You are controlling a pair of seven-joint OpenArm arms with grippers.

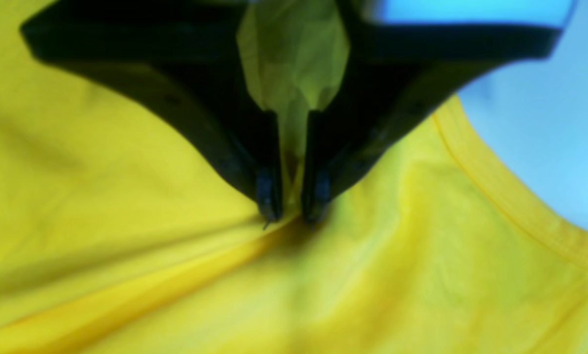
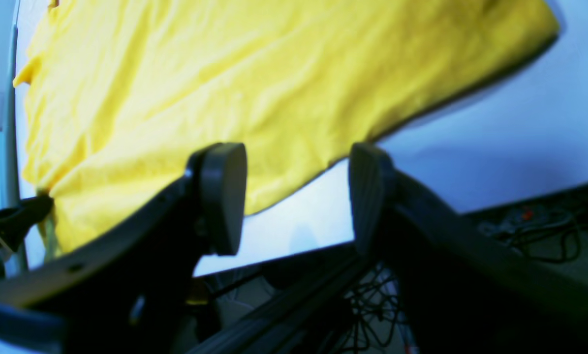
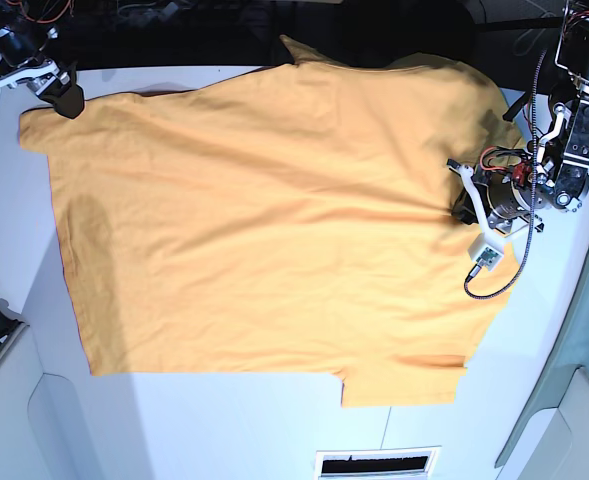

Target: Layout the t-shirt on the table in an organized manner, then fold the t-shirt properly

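The orange-yellow t-shirt (image 3: 274,230) lies spread out on the white table (image 3: 224,420), hem to the left and collar end to the right. My left gripper (image 3: 464,207) is at the collar end, part open, not yet shut on the cloth. In the left wrist view the fingertips (image 1: 269,196) are at a fold of the shirt (image 1: 126,221), with the ribbed collar (image 1: 495,187) just to their right. My right gripper (image 3: 66,100) is open and empty at the shirt's far left corner. In the right wrist view its gripper (image 2: 296,196) hovers over the table's edge (image 2: 495,137), beside the shirt (image 2: 274,88).
The table's far edge runs along the top, with dark floor and cables (image 2: 544,231) beyond it. A small white box on a black cable (image 3: 486,255) hangs from the left arm. A vent slot (image 3: 374,463) sits at the front edge.
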